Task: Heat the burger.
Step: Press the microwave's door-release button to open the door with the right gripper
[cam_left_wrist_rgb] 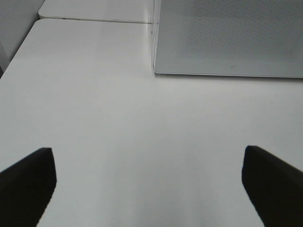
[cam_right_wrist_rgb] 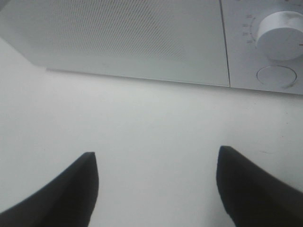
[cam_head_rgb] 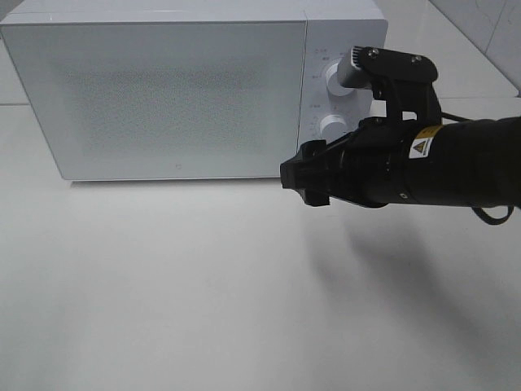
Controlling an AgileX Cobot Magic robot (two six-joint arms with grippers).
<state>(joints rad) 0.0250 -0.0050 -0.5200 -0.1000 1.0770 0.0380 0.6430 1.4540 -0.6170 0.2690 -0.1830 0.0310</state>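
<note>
Right gripper [cam_right_wrist_rgb: 156, 153] released, empty; round flush button [cam_right_wrist_rgb: 277, 75] at white box microwave [cam_head_rgb: 175, 90] door's four o'clock, likely release: press squarely. Left gripper [cam_left_wrist_rgb: 149, 156] released.

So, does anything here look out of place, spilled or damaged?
Nothing stands out. The microwave has its door shut, the table shows no spill, and the left gripper and right gripper are open and empty. The burger is not in view.
</note>
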